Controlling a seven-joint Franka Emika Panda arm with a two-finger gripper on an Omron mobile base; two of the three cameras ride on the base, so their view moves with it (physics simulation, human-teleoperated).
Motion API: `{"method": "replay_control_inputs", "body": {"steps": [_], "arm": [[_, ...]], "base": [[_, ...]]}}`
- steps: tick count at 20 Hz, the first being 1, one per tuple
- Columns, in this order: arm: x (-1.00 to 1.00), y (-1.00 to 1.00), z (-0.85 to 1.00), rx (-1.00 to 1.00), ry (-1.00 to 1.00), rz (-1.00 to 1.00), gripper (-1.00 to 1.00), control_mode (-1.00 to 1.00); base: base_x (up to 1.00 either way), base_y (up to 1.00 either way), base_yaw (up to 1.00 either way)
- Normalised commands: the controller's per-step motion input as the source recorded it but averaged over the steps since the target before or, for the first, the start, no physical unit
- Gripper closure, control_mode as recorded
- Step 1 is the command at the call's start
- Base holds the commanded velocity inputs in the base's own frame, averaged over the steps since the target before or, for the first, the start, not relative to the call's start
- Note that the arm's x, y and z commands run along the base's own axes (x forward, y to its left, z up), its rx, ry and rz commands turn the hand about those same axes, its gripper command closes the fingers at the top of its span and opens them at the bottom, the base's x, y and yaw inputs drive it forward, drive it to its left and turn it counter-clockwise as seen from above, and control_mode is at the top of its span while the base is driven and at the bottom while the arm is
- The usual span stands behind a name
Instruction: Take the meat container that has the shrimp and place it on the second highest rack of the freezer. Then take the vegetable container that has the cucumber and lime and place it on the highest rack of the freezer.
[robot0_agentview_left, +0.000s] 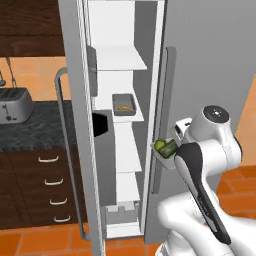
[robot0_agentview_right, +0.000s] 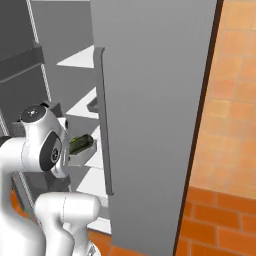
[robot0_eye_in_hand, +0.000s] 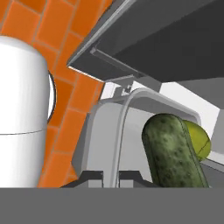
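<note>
My gripper (robot0_eye_in_hand: 111, 178) is shut on the rim of the grey vegetable container (robot0_eye_in_hand: 105, 131), which holds the dark green cucumber (robot0_eye_in_hand: 173, 153) and the yellow-green lime (robot0_eye_in_hand: 199, 141). I hold this container (robot0_agentview_left: 164, 154) in the air just right of the open freezer (robot0_agentview_left: 210, 50) compartment, level with its middle shelves. From the right, the container (robot0_agentview_right: 82, 154) sits beside the long door handle (robot0_agentview_right: 102, 120). The meat container (robot0_agentview_left: 125, 106) with the orange shrimp (robot0_agentview_left: 126, 106) rests on the second highest rack (robot0_agentview_left: 137, 118). Nothing lies on the highest rack (robot0_agentview_left: 120, 62).
The freezer's open door (robot0_agentview_left: 75, 125) stands at the left with its bar handle (robot0_agentview_left: 61, 150). A grey bin (robot0_agentview_left: 120, 212) sits at the compartment's bottom. A toaster (robot0_agentview_left: 15, 105) stands on the dark counter (robot0_agentview_left: 35, 132) above drawers (robot0_agentview_left: 50, 185).
</note>
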Motion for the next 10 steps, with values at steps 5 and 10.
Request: {"method": "replay_control_inputs", "body": {"steps": [5,10], "arm": [[0.0,0.0,0.0,0.0,0.0,0.0,1.0,1.0],[0.0,0.0,0.0,0.0,0.0,0.0,1.0,1.0]], "base": [[0.5,0.43,-0.2],[0.09,0.38,-0.11]]}}
